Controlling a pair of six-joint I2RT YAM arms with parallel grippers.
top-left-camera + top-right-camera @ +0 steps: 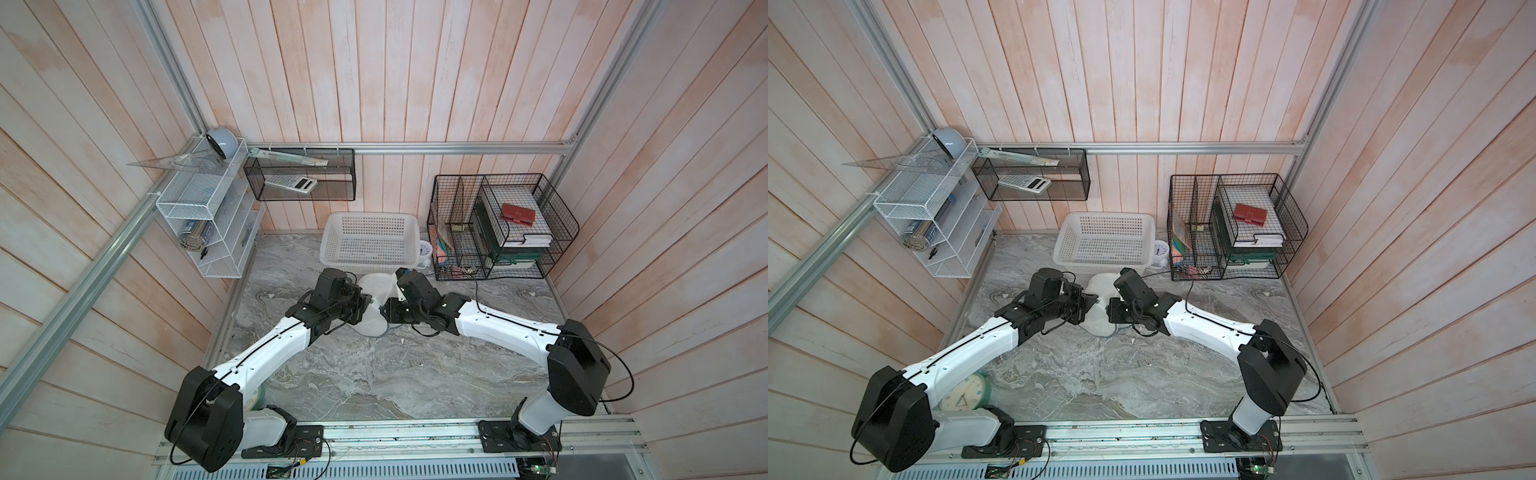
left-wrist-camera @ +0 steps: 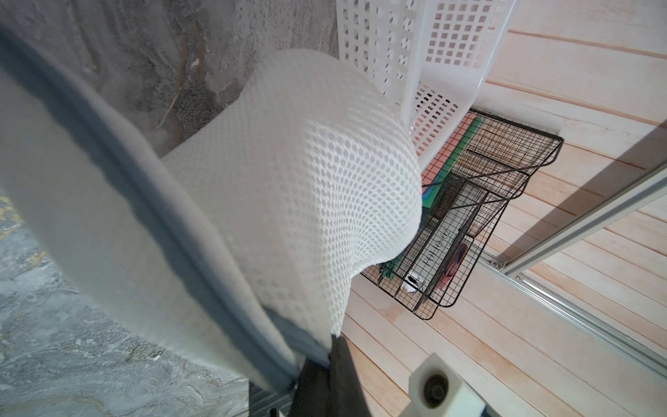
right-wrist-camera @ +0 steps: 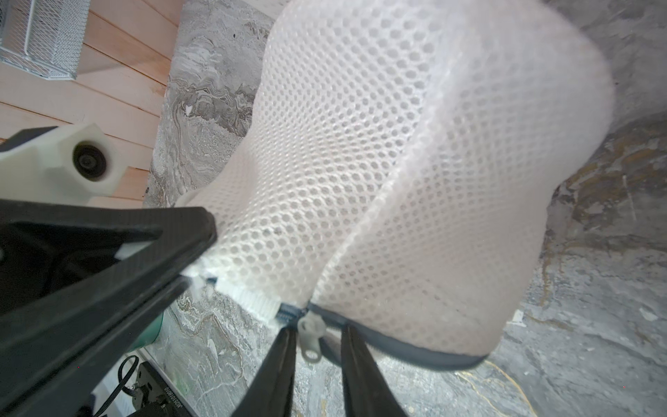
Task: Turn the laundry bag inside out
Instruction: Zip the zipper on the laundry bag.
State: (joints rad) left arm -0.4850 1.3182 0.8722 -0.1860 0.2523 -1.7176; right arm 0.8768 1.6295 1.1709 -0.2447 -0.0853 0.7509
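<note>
One laundry bag (image 1: 374, 286) and one white plastic basket (image 1: 330, 245)

Two robot arms: left arm (image 1: 270, 345), right arm (image 1: 507, 328)

Two black wire holders: a shelf (image 1: 340, 183) on the far wall, an organiser (image 1: 561, 224) far right

One white wire rack (image 1: 187, 195) on the left

One calculator (image 1: 297, 184), one red wallet (image 1: 517, 214), one green clock (image 1: 963, 395) near left

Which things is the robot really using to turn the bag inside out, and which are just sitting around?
For the job:
- laundry bag
- left gripper, pinching the bag's edge
- right gripper, open around the zip pull

Just lying about:
- white basket
- black wire rack
- calculator
- green clock
- red wallet
</note>
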